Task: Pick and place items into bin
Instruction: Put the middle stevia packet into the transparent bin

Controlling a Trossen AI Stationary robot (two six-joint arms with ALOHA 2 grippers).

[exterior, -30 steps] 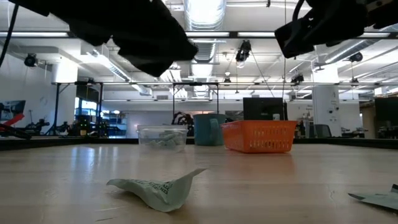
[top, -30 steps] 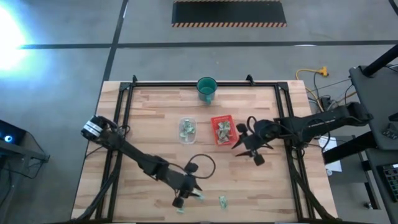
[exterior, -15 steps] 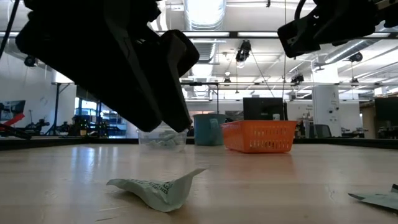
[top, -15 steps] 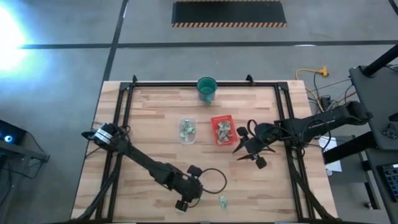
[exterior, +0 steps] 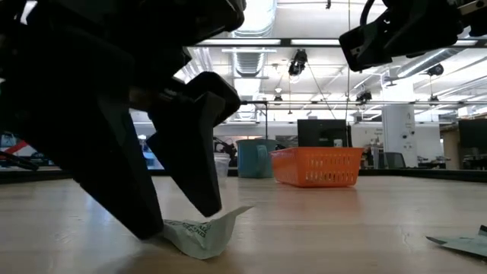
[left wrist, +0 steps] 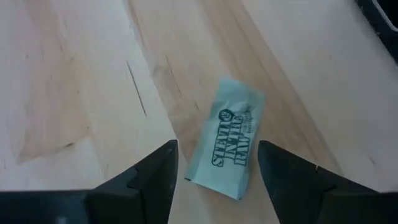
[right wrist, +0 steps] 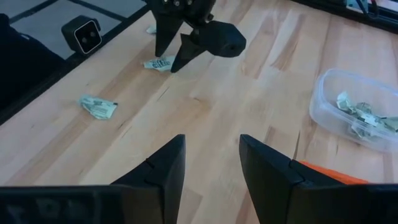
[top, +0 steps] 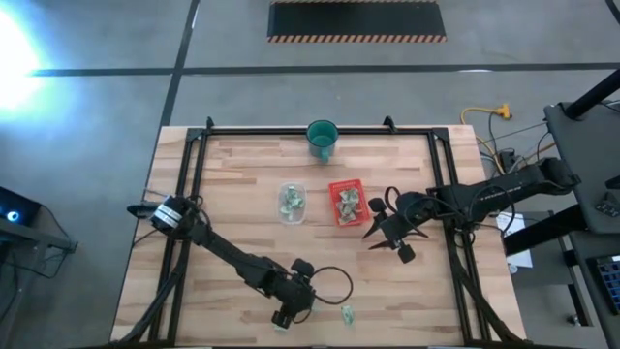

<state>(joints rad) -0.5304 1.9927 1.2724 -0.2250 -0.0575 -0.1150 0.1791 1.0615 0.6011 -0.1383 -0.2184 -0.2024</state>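
L claw [exterior: 171, 221] down at near edge of bench [top: 242, 194], fingers spread wide, straddling one pale green packet [left wrist: 231, 146] lying flat; tips look to touch the wood, not the packet. R claw [top: 387, 236] hovers just beside orange bin [top: 346, 203], released, nothing in it. Second packet [top: 347, 312] near the first. More packets in bin and probably in clear tub [top: 292, 203].

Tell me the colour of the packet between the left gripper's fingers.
Pale green packet with dark print, seen best in the left wrist view.
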